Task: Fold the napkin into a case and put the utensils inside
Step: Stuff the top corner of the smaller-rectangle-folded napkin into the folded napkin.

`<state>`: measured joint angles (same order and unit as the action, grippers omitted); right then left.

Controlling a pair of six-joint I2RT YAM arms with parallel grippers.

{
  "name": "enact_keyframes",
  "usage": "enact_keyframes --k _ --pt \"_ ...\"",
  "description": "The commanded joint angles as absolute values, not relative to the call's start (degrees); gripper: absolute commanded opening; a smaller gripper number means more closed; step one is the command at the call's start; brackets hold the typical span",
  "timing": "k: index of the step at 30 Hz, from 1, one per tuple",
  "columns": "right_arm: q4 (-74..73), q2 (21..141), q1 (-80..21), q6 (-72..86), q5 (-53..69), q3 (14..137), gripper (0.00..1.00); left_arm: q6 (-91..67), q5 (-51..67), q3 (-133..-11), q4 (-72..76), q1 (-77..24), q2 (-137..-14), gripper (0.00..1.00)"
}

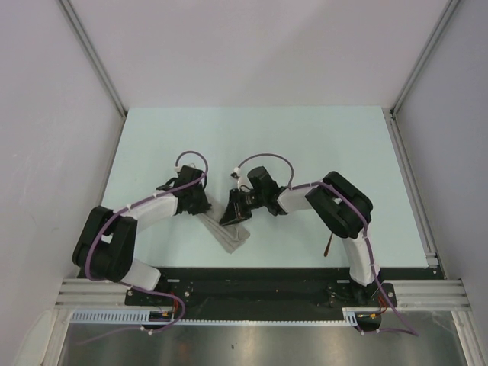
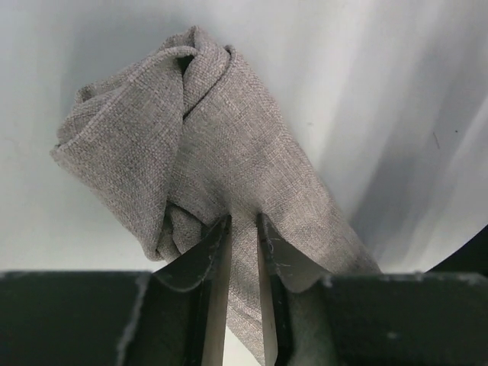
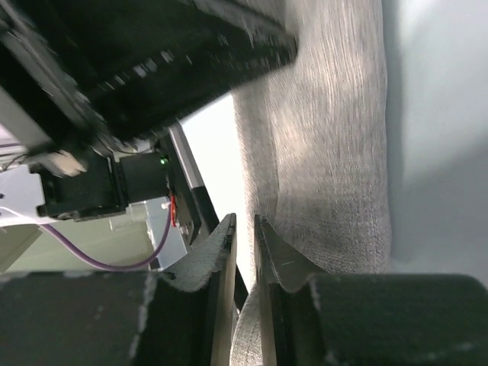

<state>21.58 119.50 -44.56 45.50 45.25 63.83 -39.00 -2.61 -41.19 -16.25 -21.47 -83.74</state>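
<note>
Napkin (image 2: 213, 152) is being pinched by the left gripper (image 2: 242, 229), jaws nearly closed on a fold, with the cloth bunched into a twisted roll just ahead of the fingers. Right gripper (image 3: 244, 229) is likewise being held narrow, no cloth caught in the gap. Fork (image 1: 326, 245) is being kept on the table (image 1: 343, 145), well to the right of the right gripper.

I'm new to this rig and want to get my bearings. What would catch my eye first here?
First the grey napkin, bunched into a lumpy roll near the front edge of the table. The two arms converge on it, and the left hand pinches its cloth. A thin copper piece, likely the fork, lies apart beside the right arm.
</note>
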Motion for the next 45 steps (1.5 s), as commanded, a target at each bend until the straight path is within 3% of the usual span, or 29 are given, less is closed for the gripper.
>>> enact_keyframes --k 1,10,22,35,40,45 --pt "26.3 120.2 -45.8 47.1 44.3 60.9 0.20 -39.7 -5.2 -41.9 -17.0 -20.1 -86.2 0.23" --pt "29.8 118.7 -48.1 49.0 44.0 56.6 0.20 -40.6 -9.5 -38.0 -17.5 -16.5 -83.4 0.20" --pt "19.3 108.4 -46.0 43.5 42.5 57.1 0.20 -38.3 -1.4 -41.1 -15.6 -21.7 -75.4 0.21" --pt "16.1 107.9 -43.1 40.3 40.1 55.0 0.24 -40.5 8.3 -40.3 -8.5 -25.2 -80.8 0.26" --pt "18.0 109.6 -46.5 41.0 39.4 54.7 0.23 -42.3 3.0 -38.1 -9.2 -25.2 -78.9 0.26" --pt "19.1 111.3 -49.0 41.4 38.4 53.6 0.23 -42.3 -1.7 -37.4 -10.2 -25.0 -70.5 0.33"
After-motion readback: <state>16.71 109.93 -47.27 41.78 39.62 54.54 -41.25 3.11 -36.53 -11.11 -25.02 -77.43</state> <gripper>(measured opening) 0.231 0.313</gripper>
